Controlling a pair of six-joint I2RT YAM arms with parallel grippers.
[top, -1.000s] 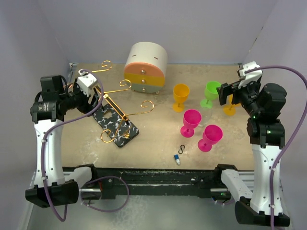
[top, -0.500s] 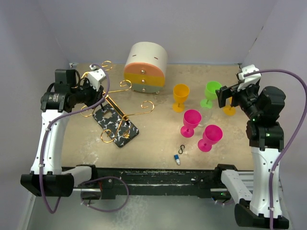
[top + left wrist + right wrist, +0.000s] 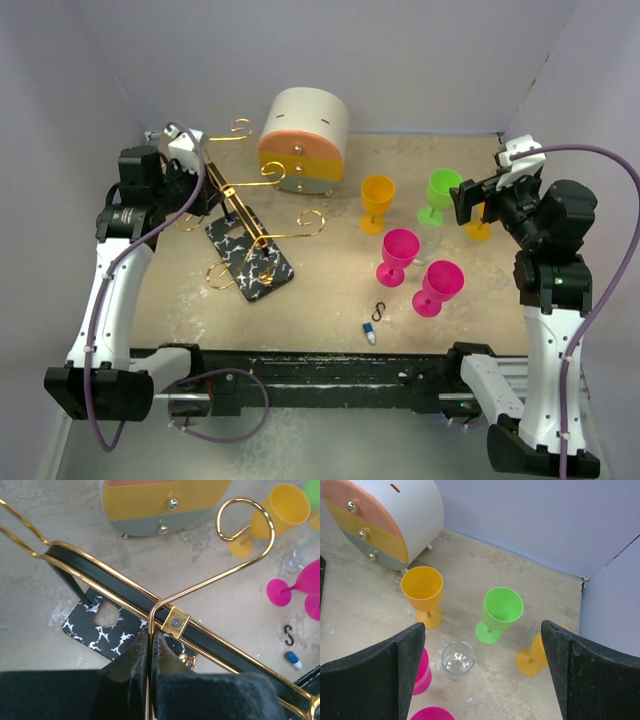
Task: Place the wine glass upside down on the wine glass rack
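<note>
The rack (image 3: 175, 623) is pinched by the left tool (image 3: 150, 642); the right tool (image 3: 479, 630) is spread, and a seemingly upright wine glass (image 3: 457, 659) is shown plainly only by its wrist view.

Light is bright, even and diffuse, coming from overhead in all views. Shadows are soft and short, faint beside the orange cup (image 3: 422, 592). Small glints sit on the rack (image 3: 176, 623) wire at 1 o'clock and on the glass (image 3: 457, 660). The left gripper (image 3: 150, 640), at 6 o'clock, is blurred and near black.
</note>
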